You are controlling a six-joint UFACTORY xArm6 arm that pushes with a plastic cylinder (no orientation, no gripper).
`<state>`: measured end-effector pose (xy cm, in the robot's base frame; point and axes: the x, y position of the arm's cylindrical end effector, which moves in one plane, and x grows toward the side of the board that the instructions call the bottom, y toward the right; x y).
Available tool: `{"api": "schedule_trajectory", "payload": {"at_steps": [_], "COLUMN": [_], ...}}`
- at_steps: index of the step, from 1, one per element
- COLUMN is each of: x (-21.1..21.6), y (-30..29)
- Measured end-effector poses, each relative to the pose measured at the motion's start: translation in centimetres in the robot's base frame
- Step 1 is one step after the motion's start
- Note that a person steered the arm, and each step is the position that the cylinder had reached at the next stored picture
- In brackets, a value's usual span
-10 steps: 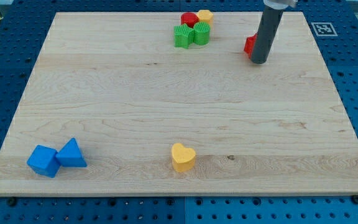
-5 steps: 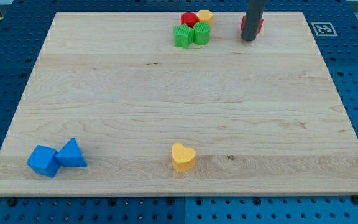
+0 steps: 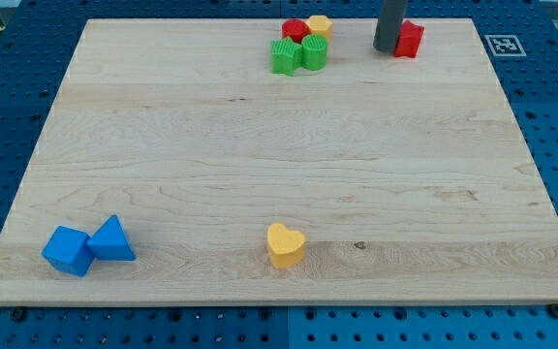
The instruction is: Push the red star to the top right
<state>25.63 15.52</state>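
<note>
While the rod stands at the far edge of the counter, its tip sits just left of the red star, touching it or very nearly so; the rod's dark body hides the star's left side, so actual contact cannot be confirmed. There is no gripper on this arm, so nothing is spread, pressed together or pinching; the tip only shoves.

The red star lies close to the far edge, right of the middle and still well short of the far right corner, where a printed marker sits off the wood.

A tight cluster rests to the left of the tip along the same far edge: a red block, a yellow block, a green star-like block and a green block, all touching or nearly so. Well apart, near the front, lie a yellow heart and, at the near left corner, a blue cube-like block beside a blue triangular block.

The step in hand looks like the final rightward push. With the tip on the star's left, the next move calls for a steady slide to the right along the far edge, kept centred on the star so it does not spin away or slip off the far rim.
</note>
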Motion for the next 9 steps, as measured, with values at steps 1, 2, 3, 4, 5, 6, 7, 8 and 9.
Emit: {"api": "schedule_trajectory", "payload": {"at_steps": [1,2,3,4,5,6,7,8,9], "x": [0.0,0.3,0.4,0.4,1.1,1.1,0.6,-1.2,-3.9], "y": [1.8,3.7,5.3,6.2,3.5,-1.4,-2.9,-3.1,-3.1]}}
